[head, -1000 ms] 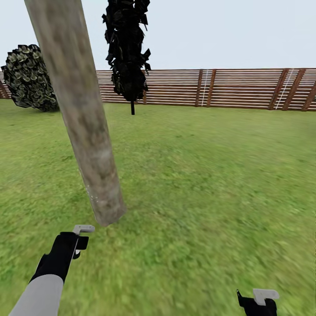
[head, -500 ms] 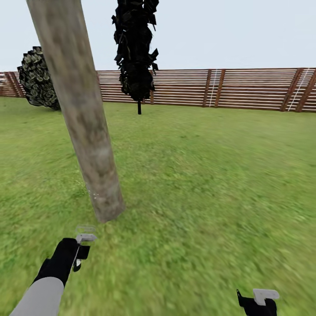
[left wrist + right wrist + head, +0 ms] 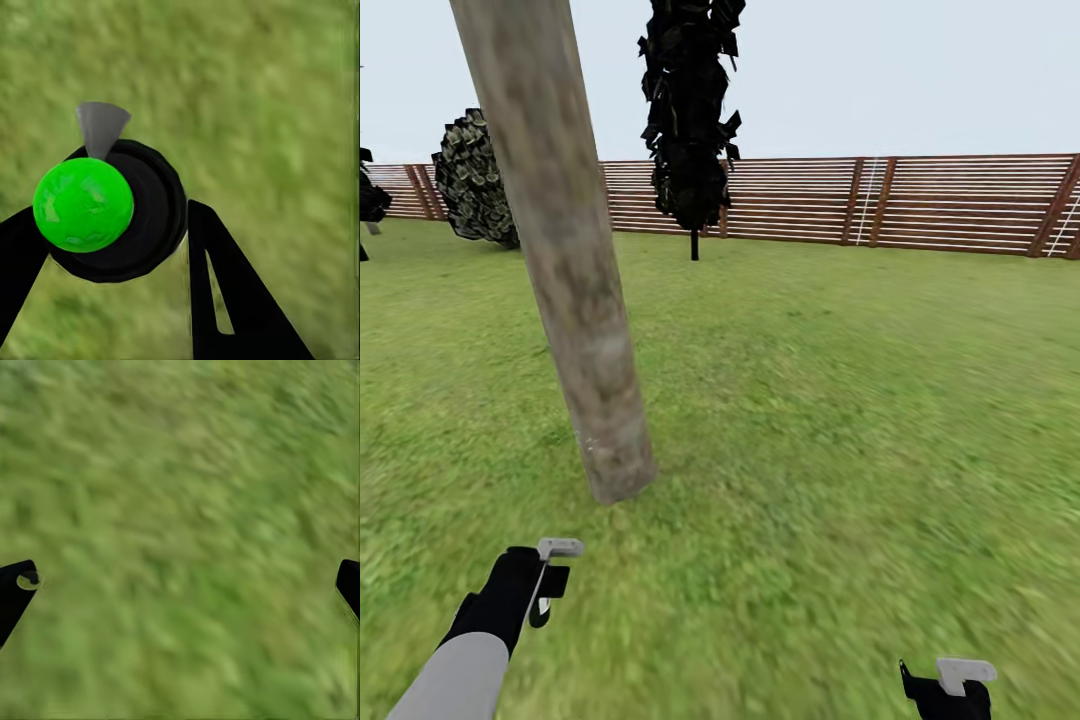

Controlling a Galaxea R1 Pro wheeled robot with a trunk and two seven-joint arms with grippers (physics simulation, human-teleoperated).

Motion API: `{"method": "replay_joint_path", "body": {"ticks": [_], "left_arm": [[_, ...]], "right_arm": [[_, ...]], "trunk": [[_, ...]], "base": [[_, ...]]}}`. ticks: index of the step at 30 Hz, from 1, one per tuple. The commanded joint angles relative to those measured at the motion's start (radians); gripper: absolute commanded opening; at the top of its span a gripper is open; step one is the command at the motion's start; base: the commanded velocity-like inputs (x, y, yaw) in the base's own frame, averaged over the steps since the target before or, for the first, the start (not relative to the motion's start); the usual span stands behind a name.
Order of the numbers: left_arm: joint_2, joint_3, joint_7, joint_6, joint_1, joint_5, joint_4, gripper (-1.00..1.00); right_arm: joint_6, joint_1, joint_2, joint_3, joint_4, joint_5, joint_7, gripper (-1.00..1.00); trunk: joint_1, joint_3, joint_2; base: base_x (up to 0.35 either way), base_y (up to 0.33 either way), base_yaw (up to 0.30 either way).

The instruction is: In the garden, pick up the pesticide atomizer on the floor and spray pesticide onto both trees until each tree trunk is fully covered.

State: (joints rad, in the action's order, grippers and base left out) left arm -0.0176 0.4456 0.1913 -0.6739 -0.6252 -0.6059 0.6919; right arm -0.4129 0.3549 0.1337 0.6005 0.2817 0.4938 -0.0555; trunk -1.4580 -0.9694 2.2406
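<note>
A thick pale grey-brown tree trunk (image 3: 575, 270) leans up out of the lawn just ahead and left, its base at the grass. A few whitish pesticide specks dot its lower bark (image 3: 584, 438). My left gripper (image 3: 552, 570) hangs short of the trunk's base, apart from it. In the left wrist view this gripper (image 3: 112, 225) is shut on the pesticide atomizer (image 3: 150, 217), a round black body with a grey cone nozzle and a green ball on it. My right gripper (image 3: 937, 678) sits low at the right; its fingers stand wide apart over bare grass (image 3: 182, 589).
A black cone-shaped conifer (image 3: 692, 120) stands behind the trunk, near the brown slat fence (image 3: 920, 205). A rounded dark shrub (image 3: 475, 185) grows at the far left. Open lawn (image 3: 840, 400) spreads to the right.
The whole picture has slid rightward, so the camera has turned. My left gripper sits lower in the view, with a wider gap to the trunk's base. The right gripper has held still.
</note>
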Motion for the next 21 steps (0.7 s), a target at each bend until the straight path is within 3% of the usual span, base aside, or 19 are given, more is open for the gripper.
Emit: {"method": "replay_joint_path", "body": {"ticks": [1,10,11,13,21], "left_arm": [[0.000,0.004,0.010,-0.003,-0.001,-0.011,0.002,-1.00],[-0.006,0.009,0.008,-0.003,-0.002,-0.012,0.027,-1.00],[-0.007,0.020,0.008,-0.003,-0.002,-0.012,0.040,-1.00],[-0.010,0.078,0.009,-0.001,-0.002,-0.011,0.057,-1.00],[0.002,0.088,0.008,0.037,-0.002,-0.012,0.053,-1.00]], "right_arm": [[-0.004,0.001,0.000,0.008,-0.001,0.005,-0.006,1.00],[-0.004,0.001,0.000,0.008,-0.001,0.005,-0.005,1.00],[-0.004,0.001,0.000,0.008,-0.001,0.005,-0.005,1.00],[-0.004,0.001,0.000,0.008,-0.001,0.005,-0.005,1.00],[-0.004,0.001,0.000,0.008,-0.001,0.005,-0.004,1.00]], "trunk": [[0.000,-0.001,0.000],[0.000,-0.001,0.000],[0.000,-0.001,0.000],[0.000,-0.001,0.000],[0.000,-0.001,0.000]], "base": [[0.196,-0.187,0.000],[0.203,-0.199,0.000],[0.187,-0.216,0.000],[0.185,-0.218,0.009],[0.119,-0.241,0.217]]}}
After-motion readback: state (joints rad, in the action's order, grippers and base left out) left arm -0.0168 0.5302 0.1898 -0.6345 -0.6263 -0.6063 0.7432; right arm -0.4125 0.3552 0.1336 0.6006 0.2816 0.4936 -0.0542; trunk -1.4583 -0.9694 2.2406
